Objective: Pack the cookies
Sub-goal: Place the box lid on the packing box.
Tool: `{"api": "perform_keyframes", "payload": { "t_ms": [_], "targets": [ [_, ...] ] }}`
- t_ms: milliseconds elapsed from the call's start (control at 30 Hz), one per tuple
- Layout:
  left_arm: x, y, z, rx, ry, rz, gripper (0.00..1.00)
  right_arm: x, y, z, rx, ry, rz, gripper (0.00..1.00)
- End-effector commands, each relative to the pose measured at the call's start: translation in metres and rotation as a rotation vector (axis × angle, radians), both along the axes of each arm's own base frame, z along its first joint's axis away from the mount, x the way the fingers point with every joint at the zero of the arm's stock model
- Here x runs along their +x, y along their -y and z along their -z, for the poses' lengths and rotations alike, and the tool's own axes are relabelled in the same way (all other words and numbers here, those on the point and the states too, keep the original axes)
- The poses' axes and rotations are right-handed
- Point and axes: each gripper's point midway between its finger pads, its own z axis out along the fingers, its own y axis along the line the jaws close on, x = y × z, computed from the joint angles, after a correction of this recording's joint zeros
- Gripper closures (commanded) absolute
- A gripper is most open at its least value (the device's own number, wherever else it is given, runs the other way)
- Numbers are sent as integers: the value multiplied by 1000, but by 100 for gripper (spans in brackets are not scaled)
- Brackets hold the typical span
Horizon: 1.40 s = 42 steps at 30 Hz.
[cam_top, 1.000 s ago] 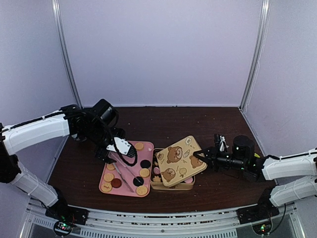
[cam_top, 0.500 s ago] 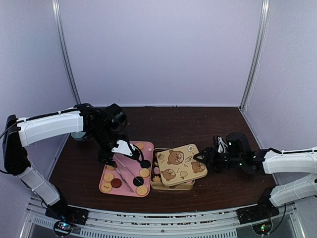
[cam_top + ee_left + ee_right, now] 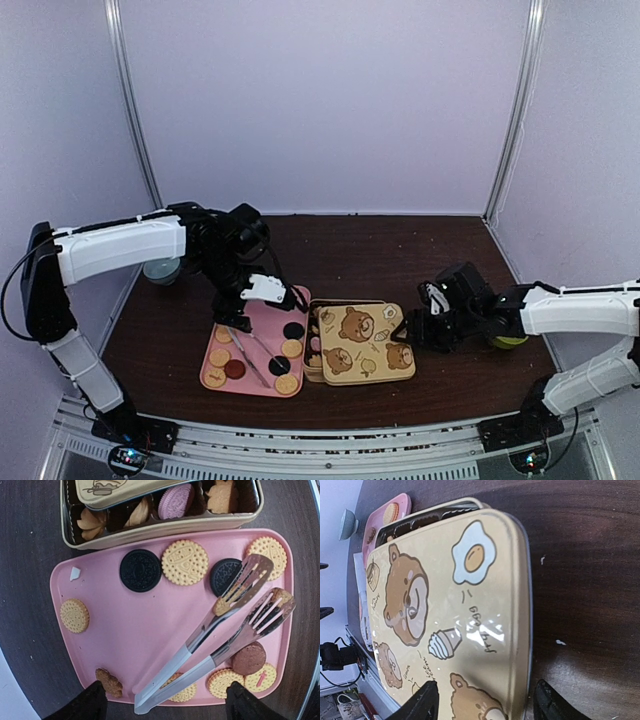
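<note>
the left gripper (image 3: pixel 165 699) is held above the pink tray (image 3: pixel 125 645), its fingers (image 3: pixel 92 705) spread wide and nothing gripped between them. most of the loose cookies (image 3: pixel 185 562) are spread on that tray. tan rounds are seen along the side next to the tin and near the corners, with two black ones, a brown one, and a small dark shaped piece close to one finger. tongs (image 3: pixel 202 631) are laid slantwise across the tray, one tip resting over a black cookie and the other over a bare spot near the tray's edge. a tan cookie is partly covered by the handle end. a small white scrap (image 3: pixel 75 573) is seen near one corner of the tray.

the tin (image 3: pixel 160 527) is set just beside the tray on the dark table (image 3: pixel 400 250). more cookies are seen in its one uncovered row of compartments: a pink round and several tan flower-like shapes. the lid (image 3: pixel 470 590), printed with bears and a fried egg, is laid askew over the rest of the tin.

the right gripper (image 3: pixel 486 690) is placed at the lid's right edge, jaws well apart, with part of the lid seen between them. whether the lid is touched cannot be told. a pale bowl (image 3: pixel 160 270) is set at the table's left side, behind the left arm.
</note>
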Motion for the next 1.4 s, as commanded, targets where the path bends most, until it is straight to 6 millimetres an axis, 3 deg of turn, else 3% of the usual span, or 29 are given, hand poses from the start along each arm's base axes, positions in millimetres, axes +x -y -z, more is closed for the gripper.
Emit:
{"api": "perform_keyframes", "payload": {
  "t_ms": [0, 400, 800, 1000, 1367],
  "targets": [
    [7, 17, -3, -63, -35, -55, 16, 0, -12, -9, -34, 29, -43, 35],
    [-3, 42, 22, -104, -132, -84, 18, 8, -31, -15, -115, 28, -34, 37],
    [-19, 76, 44, -129, -203, -97, 18, 16, -45, -9, -187, 19, -42, 37],
    [-14, 85, 47, -149, -196, -116, 20, 15, -37, -12, -208, 33, -34, 37],
    [25, 100, 42, -160, -78, -225, 29, 20, -40, -20, -219, 56, -45, 37]
  ]
}}
